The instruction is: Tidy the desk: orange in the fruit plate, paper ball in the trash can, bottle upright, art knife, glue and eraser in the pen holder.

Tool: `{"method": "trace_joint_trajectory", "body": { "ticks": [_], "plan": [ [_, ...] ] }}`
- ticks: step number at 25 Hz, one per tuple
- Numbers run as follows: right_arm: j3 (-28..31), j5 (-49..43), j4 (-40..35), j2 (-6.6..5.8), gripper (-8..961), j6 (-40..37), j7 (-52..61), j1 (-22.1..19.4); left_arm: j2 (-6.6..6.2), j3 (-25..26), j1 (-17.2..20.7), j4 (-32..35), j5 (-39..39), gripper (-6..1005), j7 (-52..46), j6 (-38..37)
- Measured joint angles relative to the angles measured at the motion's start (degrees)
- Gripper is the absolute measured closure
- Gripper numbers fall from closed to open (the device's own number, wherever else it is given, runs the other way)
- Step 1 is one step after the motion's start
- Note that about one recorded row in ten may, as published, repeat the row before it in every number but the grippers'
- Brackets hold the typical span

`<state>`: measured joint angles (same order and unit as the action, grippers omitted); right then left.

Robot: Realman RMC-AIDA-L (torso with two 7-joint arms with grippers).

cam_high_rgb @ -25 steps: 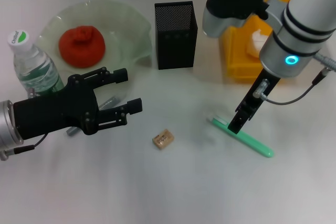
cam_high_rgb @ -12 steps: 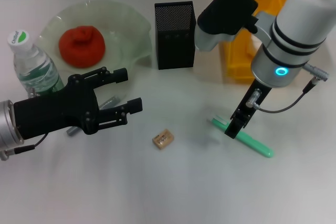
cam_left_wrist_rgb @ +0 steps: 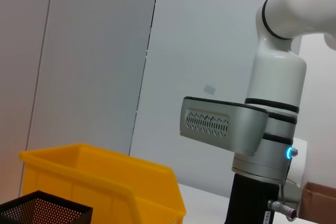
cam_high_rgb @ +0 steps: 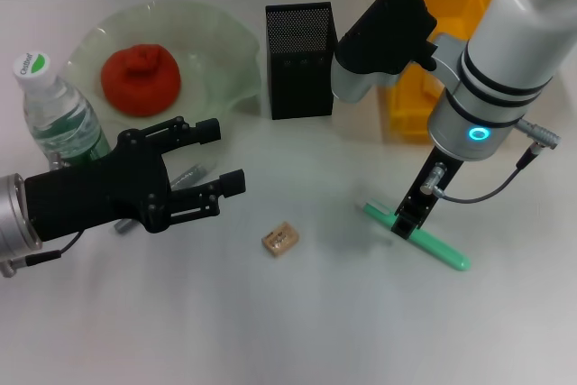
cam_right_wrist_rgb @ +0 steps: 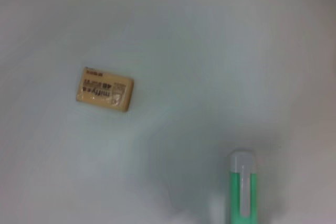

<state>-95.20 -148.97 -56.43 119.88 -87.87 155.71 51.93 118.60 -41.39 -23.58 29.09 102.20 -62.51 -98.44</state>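
White desk (cam_high_rgb: 297, 322), plain and matte, fills the head view, and a pale grey panelled wall with dark vertical seams shows behind it in the left wrist view. At the far left stands the bottle (cam_high_rgb: 56, 113), upright, white cap on. Just beside it the left gripper (cam_high_rgb: 209, 160) hangs low over the desk with its black fingers spread and nothing between them; a grey pen-like thing (cam_high_rgb: 185, 174) lies partly under it. Behind, the orange (cam_high_rgb: 140, 78) sits in the fruit plate (cam_high_rgb: 221, 42). The pen holder (cam_high_rgb: 301, 60) stands next to the plate. The eraser (cam_high_rgb: 279, 239) lies alone on bare desk near the middle. Further right, the right gripper (cam_high_rgb: 410, 218) points straight down onto the green knife (cam_high_rgb: 442, 251); I cannot tell how its fingers are set. The trash can (cam_high_rgb: 410, 87) stands behind that arm.
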Motion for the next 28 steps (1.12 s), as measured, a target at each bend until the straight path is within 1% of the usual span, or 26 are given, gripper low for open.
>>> {"method": "trace_joint_trajectory", "body": {
  "ticks": [7, 23, 28],
  "plan": [
    [-2.4, 1.3, 0.3, -0.01, 551, 0.8, 0.0, 0.0, -0.04, 0.1, 0.0, 0.0, 0.0, 221, 0.0, 0.0],
    [-2.9, 1.4, 2.1, 0.0, 558, 2.5, 0.0, 0.2, 0.0, 0.1, 0.0, 0.0, -0.3, 221, 0.0, 0.0],
    [-3.0, 1.4, 2.4, 0.0, 590, 2.9, 0.0, 0.2, 0.04, 0.1, 0.0, 0.0, -0.6, 221, 0.0, 0.0]
  ]
}}
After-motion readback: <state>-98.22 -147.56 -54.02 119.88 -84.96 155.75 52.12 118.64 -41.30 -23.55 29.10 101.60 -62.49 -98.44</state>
